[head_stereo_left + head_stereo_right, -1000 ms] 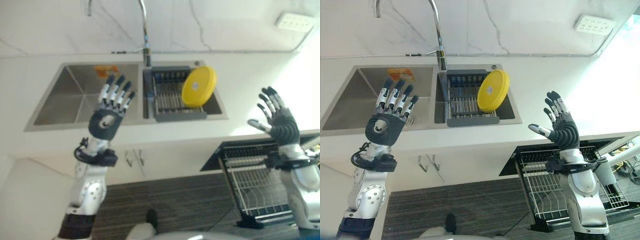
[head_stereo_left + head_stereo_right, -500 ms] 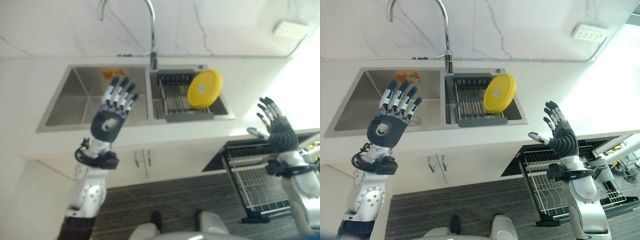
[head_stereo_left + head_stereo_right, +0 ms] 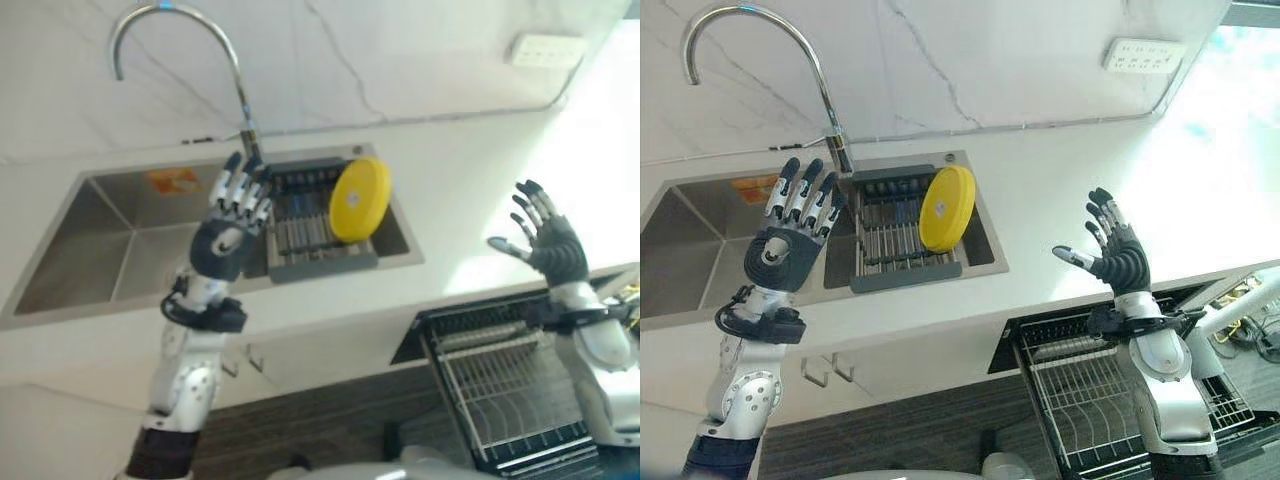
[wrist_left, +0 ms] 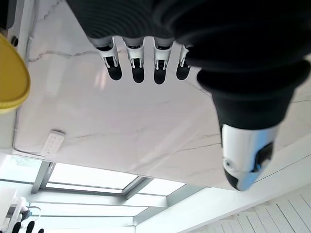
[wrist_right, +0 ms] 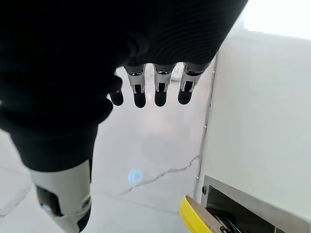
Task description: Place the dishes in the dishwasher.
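A yellow plate [image 3: 946, 208] stands on edge in the grey drying rack [image 3: 902, 237] inside the right sink basin. My left hand [image 3: 792, 245] is raised in front of the sink, just left of the rack, fingers straight and spread, holding nothing. My right hand [image 3: 1118, 256] is raised over the counter to the right of the sink, above the pulled-out dishwasher rack [image 3: 1095, 390], also open and empty. The plate's edge [image 4: 10, 75] appears in the left wrist view and its rim [image 5: 201, 217] in the right wrist view.
A tall curved tap [image 3: 825, 92] rises behind the sink. The left basin [image 3: 700, 240] holds an orange item [image 3: 170, 181] at its back. A white wall socket [image 3: 1144, 54] sits at the upper right. Cabinet doors with handles [image 3: 830, 370] lie below the counter.
The camera has shifted, so the sink now sits further left and the tap sits lower, with more of it in view. Both hands stay raised and open; the left hand now lies closer to the rack.
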{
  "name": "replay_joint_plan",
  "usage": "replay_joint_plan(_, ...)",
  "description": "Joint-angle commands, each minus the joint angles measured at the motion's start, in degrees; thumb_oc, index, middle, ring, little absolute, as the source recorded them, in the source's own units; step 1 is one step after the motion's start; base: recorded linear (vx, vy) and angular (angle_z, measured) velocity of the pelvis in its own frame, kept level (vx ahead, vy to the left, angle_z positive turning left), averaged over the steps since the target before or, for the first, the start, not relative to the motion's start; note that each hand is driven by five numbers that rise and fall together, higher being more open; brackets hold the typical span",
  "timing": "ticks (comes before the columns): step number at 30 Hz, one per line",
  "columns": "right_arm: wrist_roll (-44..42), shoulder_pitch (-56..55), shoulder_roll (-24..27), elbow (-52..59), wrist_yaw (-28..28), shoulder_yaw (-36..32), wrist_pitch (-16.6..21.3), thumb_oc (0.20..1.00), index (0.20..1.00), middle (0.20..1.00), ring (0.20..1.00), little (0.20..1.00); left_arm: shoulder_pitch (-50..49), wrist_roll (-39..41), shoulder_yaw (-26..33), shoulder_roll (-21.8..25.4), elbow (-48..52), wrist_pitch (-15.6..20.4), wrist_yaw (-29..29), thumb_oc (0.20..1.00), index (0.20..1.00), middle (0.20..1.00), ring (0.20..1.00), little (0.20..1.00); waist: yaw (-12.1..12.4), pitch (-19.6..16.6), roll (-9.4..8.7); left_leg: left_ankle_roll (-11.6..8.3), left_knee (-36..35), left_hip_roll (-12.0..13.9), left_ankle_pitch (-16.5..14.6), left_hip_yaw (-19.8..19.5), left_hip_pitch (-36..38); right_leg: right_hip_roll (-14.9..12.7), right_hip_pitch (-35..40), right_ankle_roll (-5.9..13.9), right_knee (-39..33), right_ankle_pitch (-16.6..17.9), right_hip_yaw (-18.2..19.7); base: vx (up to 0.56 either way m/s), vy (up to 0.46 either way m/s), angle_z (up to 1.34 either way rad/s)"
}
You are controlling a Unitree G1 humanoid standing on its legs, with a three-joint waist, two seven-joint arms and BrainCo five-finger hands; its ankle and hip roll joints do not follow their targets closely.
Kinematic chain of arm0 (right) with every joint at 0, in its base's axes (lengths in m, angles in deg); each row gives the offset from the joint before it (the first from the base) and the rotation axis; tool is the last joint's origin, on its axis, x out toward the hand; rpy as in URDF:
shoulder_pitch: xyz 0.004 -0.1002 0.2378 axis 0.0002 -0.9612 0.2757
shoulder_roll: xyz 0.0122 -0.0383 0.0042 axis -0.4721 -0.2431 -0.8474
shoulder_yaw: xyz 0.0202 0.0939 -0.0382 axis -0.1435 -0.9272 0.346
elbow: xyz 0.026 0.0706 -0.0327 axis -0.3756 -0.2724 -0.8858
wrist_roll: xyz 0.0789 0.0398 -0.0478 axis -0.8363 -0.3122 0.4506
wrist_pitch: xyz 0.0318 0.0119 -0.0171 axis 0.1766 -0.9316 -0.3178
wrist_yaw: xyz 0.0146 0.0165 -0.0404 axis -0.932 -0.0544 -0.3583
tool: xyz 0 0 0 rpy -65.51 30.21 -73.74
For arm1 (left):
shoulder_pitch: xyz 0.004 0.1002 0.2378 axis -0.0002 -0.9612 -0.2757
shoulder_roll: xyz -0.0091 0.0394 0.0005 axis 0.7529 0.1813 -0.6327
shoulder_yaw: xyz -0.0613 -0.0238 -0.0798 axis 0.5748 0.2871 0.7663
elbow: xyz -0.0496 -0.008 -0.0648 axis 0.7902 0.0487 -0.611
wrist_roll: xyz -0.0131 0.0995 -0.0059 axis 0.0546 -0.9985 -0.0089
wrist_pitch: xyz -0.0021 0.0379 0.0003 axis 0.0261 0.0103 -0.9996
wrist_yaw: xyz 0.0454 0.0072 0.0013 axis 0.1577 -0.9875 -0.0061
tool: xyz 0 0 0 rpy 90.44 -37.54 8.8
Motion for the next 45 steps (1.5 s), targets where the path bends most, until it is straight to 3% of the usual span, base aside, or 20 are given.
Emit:
replay_joint_plan(1,-2.0,3.62,-1.01,1.52,2.43,-2.08,1.04,1.0,1.0,1.0,1.0,1.0,1.59,-0.61,2.38,2.65,2.5,2.1,-0.56,1.0,1.0,1.0,1.0,1.0,0.57,-0.62,-0.8,1.94,0.41,-3.09,-6.84,2.0,1.95,-2.73,-1.37,2.53,3.89,-6.03,-0.78,0.05,-0.047,0.04)
replay_joint_plan(5,-7.58,4.83,-1.6,1.12,2.0,-0.37,-1.08,1.0,1.0,1.0,1.0,1.0,1.83,-1.06,1.58,3.02,2.55,2.65,-1.06,1.0,1.0,1.0,1.0,1.0,1.1,-0.89,-0.82,1.76,0.41,-2.91,-6.72,1.99,2.18,-2.91,-1.01,2.59,4.14,-6.24,-1.45,0.02,-0.031,0.01)
replay_joint_plan(10,-11.17,8.36,-1.31,-1.88,3.36,1.53,0.45,1.0,1.0,1.0,1.0,1.0,3.98,-2.25,-0.73,3.62,1.72,3.42,-0.27,1.0,1.0,1.0,1.0,1.0,2.11,-1.16,-1.11,1.58,0.41,-2.87,-6.84,1.62,2.41,-3.2,-0.49,2.65,4.27,-6.42,-2.53,0.01,-0.025,0.09)
replay_joint_plan(12,-12.78,11.5,-0.34,-4.27,4.2,3.04,3.46,1.0,1.0,1.0,1.0,1.0,5.02,-1.96,-1.72,4.06,1.06,3.82,0.26,1.0,1.0,1.0,1.0,1.0,3.29,-1.47,-1.3,1.5,0.41,-2.88,-6.94,1.15,2.62,-3.43,0.11,2.59,4.24,-6.64,-3.5,0.01,-0.014,0.18)
replay_joint_plan(26,-16.12,23.49,1.74,-22.07,5.18,5.45,0.62,1.0,1.0,1.0,1.0,1.0,8.58,-1.45,-3.57,5.19,-2.07,3.4,-0.04,1.0,1.0,1.0,1.0,1.0,7.12,-2.72,-2.45,0.87,0.41,-2.64,-7.03,-0.61,2.77,-3.77,3.39,2.16,2.87,-7.29,-7.09,0.0,-0.016,0.13)
replay_joint_plan(45,-21.42,39.11,10.34,-49.6,2.78,10.01,-3.83,1.0,1.0,1.0,1.0,1.0,11.53,1.48,-5.38,7.07,-5.47,4.12,1.09,1.0,1.0,1.0,1.0,1.0,11.19,-3.73,-2.86,-0.77,0.41,-2.38,-6.06,-2.36,1.96,-2.91,7.46,0.74,0.21,-8.6,-9.11,0.0,0.004,0.05)
